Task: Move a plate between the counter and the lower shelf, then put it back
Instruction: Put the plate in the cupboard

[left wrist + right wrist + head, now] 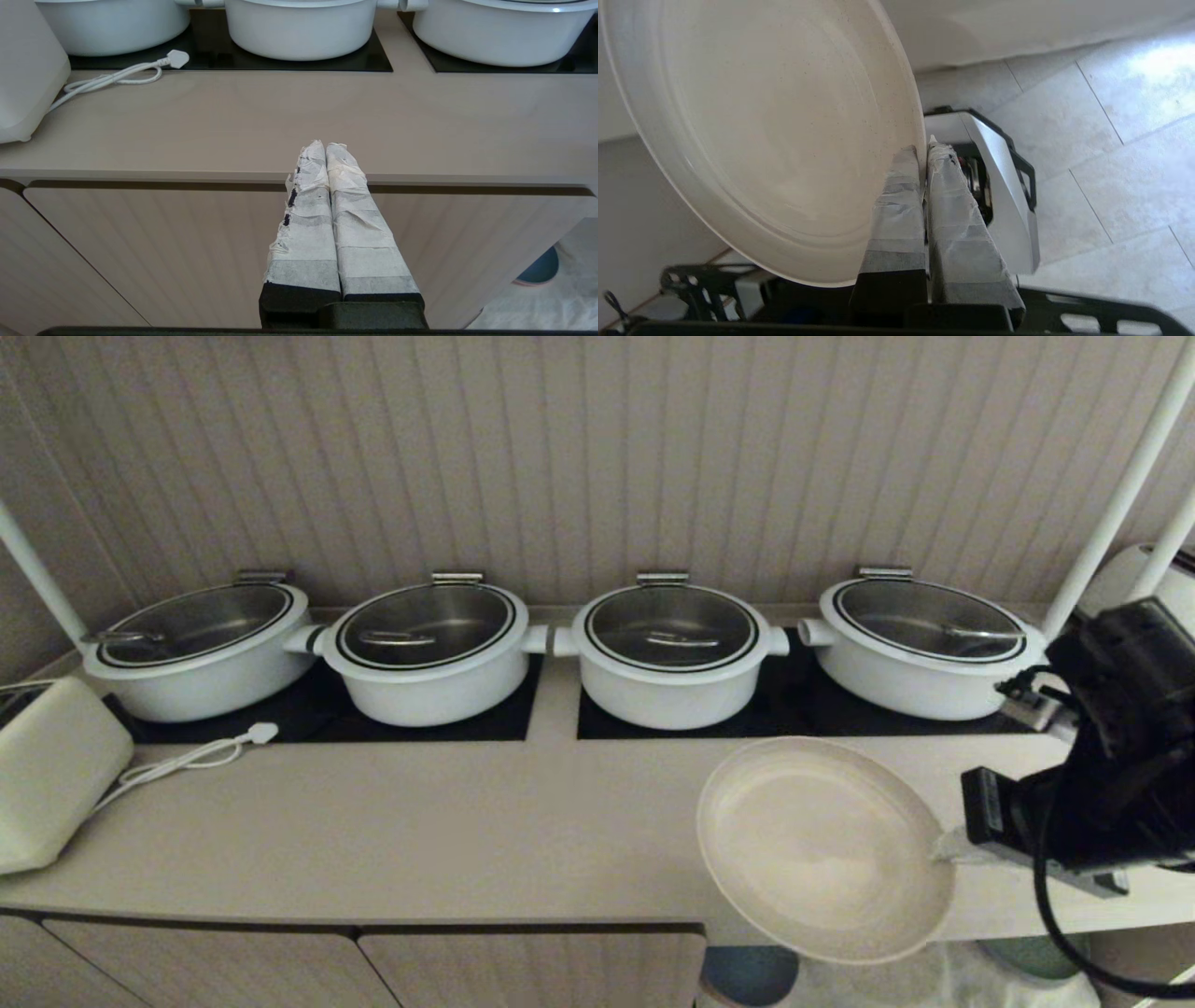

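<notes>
The beige-cream plate [822, 849] hangs tilted over the front edge of the counter [420, 821], at the right. My right gripper [943, 847] is shut on its right rim. In the right wrist view the taped fingers [896, 205] pinch the rim of the plate [775, 130], with floor tiles behind. Below the plate, the lower shelf [896, 985] shows its white cloth. My left gripper [325, 145] is shut and empty, parked in front of the counter [280, 121] edge.
Several white lidded pots [667, 653] stand on black hob panels [794, 714] at the back. A white appliance [47, 784] and its cord [187, 756] lie at the left. A blue plate [747, 975] and a green plate [1027, 957] sit in the shelf. White poles [1111, 504] rise at the right.
</notes>
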Controlling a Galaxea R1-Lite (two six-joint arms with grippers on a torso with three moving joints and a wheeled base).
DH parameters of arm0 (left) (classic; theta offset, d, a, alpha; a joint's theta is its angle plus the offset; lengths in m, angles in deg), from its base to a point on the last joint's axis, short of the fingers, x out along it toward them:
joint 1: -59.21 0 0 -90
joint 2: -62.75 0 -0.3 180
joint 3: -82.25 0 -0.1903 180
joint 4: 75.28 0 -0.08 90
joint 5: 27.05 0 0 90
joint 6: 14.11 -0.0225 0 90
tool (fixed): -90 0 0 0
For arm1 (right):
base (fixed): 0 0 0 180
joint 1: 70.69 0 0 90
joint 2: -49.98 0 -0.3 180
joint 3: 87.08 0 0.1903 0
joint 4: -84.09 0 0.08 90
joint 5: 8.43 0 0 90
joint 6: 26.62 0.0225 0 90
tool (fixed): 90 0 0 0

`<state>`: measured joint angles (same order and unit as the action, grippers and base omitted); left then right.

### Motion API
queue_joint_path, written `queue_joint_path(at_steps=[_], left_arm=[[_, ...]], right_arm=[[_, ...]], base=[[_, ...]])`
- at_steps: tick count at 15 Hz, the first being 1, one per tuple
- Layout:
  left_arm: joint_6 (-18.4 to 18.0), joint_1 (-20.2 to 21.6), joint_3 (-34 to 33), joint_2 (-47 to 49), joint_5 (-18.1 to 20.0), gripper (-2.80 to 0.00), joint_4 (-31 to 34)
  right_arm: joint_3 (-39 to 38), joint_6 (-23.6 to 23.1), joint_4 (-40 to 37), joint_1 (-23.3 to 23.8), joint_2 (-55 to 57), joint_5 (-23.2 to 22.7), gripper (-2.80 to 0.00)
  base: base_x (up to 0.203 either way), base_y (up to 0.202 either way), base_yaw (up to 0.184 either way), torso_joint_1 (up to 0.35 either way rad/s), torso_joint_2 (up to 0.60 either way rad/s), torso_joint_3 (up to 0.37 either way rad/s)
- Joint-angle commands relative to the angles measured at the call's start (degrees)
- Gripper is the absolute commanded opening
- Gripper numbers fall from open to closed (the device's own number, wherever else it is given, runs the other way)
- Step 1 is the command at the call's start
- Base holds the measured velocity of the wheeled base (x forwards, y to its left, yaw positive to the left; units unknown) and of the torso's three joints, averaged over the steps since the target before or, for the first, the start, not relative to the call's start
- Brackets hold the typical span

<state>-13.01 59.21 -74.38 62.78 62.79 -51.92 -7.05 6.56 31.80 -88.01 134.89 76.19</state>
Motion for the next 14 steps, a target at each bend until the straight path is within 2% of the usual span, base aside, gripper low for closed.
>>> queue_joint_path(at_steps=[1,9,14], left_arm=[[0.05,0.00,0.00,-0.02,-0.02,-2.80,0.00],[0.05,0.00,0.00,-0.02,-0.02,-2.80,0.00],[0.05,0.00,0.00,-0.02,-0.02,-2.80,0.00]], right_arm=[[-3.33,0.19,-0.20,0.07,-4.50,-0.08,-2.80],[-18.73,0.27,3.84,0.16,-15.57,0.01,-2.80],[-25.79,2.83,3.00,0.09,-22.26,-0.21,-2.80]], base=[[0.000,0.000,0.000,0.000,0.00,0.000],[0.000,0.000,0.000,0.000,0.00,0.000],[0.000,0.000,0.000,0.000,0.00,0.000]])
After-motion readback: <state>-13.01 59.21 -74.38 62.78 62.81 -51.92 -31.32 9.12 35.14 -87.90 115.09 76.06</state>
